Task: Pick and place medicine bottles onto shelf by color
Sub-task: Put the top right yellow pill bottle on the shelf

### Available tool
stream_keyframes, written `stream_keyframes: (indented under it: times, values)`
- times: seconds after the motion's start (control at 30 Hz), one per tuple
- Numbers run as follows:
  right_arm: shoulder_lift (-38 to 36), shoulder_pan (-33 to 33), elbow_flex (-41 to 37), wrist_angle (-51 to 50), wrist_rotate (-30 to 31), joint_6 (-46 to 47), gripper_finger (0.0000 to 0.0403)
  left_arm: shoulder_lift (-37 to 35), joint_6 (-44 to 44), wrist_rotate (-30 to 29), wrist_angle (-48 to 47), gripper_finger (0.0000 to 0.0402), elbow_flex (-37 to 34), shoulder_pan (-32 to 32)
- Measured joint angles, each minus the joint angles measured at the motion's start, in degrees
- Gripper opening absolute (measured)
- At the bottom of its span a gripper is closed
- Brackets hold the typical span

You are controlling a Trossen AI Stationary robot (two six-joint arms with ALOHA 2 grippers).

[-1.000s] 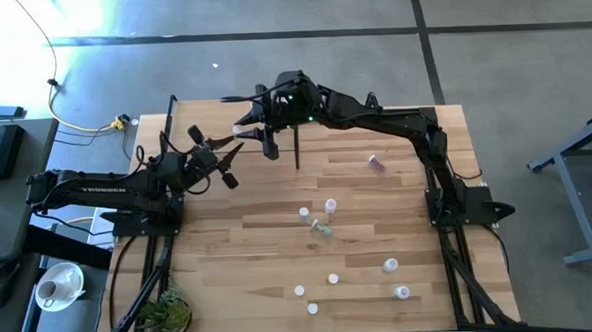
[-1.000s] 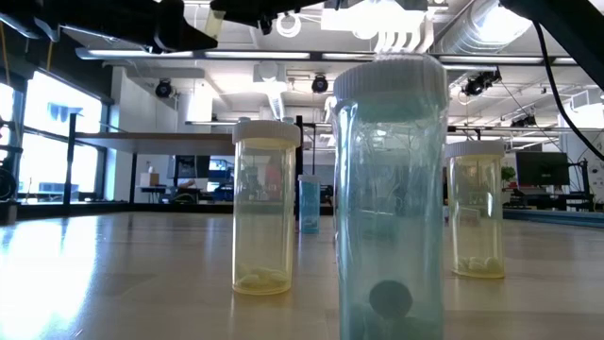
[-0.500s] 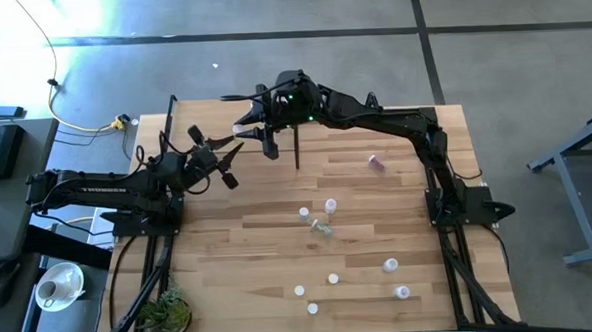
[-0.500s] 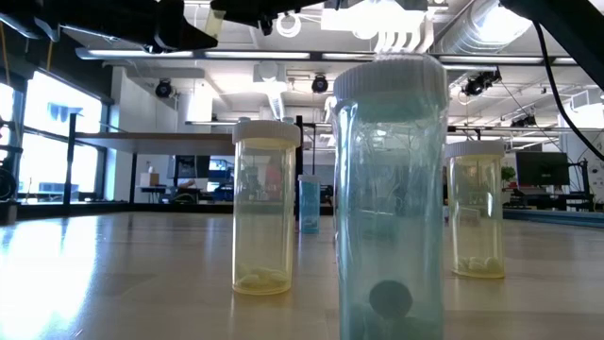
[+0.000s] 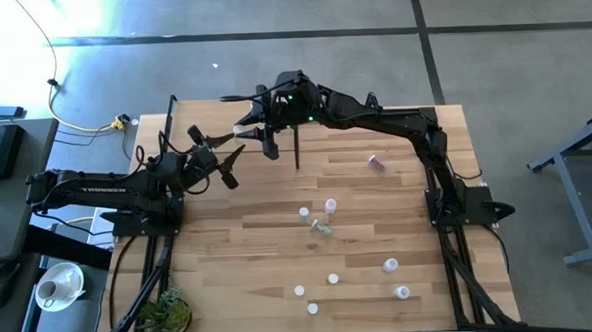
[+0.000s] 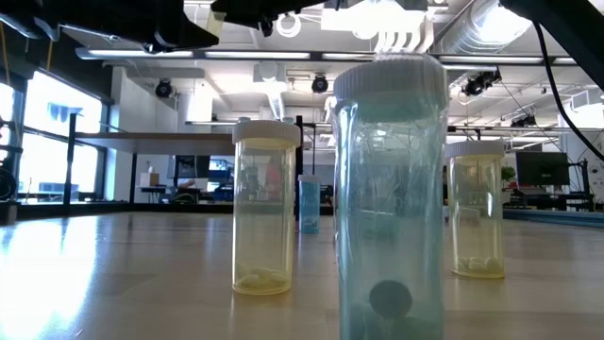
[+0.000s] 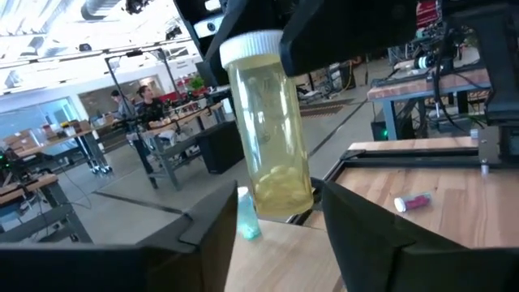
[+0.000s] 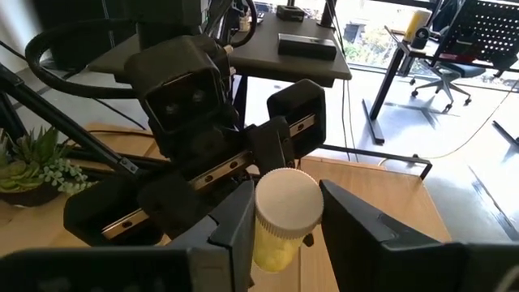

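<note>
From above, we see the left gripper [image 5: 237, 152] and right gripper [image 5: 246, 127] meeting over the bench [image 5: 379, 222] rear-left corner. The left wrist view shows the yellow bottle [image 7: 266, 134] between the left jaws, just spread wide; the right jaws clamp its cap: handover done. Bench edge close; open room lies right.

place: open lab/workshop | evidence: ceiling ducts [image 6: 491, 38], workbenches [image 7: 178, 122], office chair [image 8: 450, 77], monitors [image 6: 543, 170]
</note>
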Motion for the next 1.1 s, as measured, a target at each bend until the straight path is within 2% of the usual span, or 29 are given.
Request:
stream_keyframes:
  times: [0.13, 0.3, 0.73, 0.83, 0.93, 1.1]
  values:
    - [0.0, -0.03, 0.0, 0.54, 0.34, 0.0, 0.0113, 0.0, 0.0, -4.89, -1.39, 0.0196, 0.0, -0.02]
    - [0.0, -0.8, 0.0, 1.32, 0.34, 0.0, 0.0113, 0.0, -0.02, -10.95, -1.54, 0.0204, 0.0, 0.01]
    - [0.0, -5.39, 0.0, 10.32, 0.38, 2.42, 0.0113, -0.47, -0.26, -13.31, -2.38, 0.0204, 0.0, -0.09]
    - [0.0, -6.08, 0.0, 11.96, 2.47, 4.03, 0.0113, -1.25, -1.22, -13.24, -2.51, 0.0204, 0.1, -1.04]
    - [0.33, -6.18, 0.0, 11.48, 5.72, 3.26, 0.0113, -2.11, -1.3, -13.1, -2.76, 0.0204, 0.57, -2.86]
    - [0.79, -6.29, 0.0, 6.19, 5.98, 2.02, 0.0113, -3.2, -0.24, -13.34, -3.47, 0.0204, 0.59, -5.51]
